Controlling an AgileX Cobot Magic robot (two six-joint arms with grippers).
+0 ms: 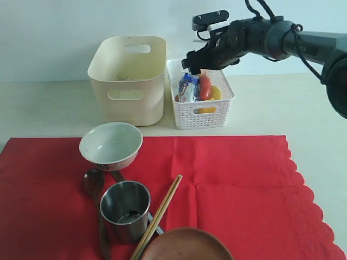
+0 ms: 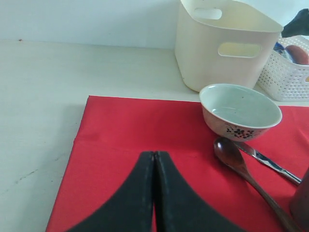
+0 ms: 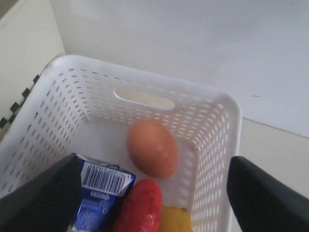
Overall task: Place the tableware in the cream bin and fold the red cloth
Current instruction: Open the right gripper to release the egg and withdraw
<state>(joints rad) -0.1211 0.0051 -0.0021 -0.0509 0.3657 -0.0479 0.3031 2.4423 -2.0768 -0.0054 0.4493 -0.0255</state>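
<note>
The red cloth (image 1: 233, 179) lies flat across the table front. On its left part stand the white bowl (image 1: 110, 145), steel cup (image 1: 125, 210), wooden spoon (image 1: 95, 187), chopsticks (image 1: 160, 214) and brown plate (image 1: 187, 246); the knife (image 2: 270, 164) lies beside the spoon (image 2: 231, 154). The cream bin (image 1: 127, 81) stands behind the bowl. My left gripper (image 2: 154, 153) hovers shut and empty over the cloth's left part (image 2: 130, 130). My right gripper (image 1: 196, 62) hangs open above the white basket, holding nothing (image 3: 153, 162).
The white lattice basket (image 1: 200, 111) right of the bin holds an egg (image 3: 152, 147), a blue carton (image 3: 99, 193), a red sausage (image 3: 140, 208) and a lemon (image 3: 174, 220). Bare table lies left and right of the cloth.
</note>
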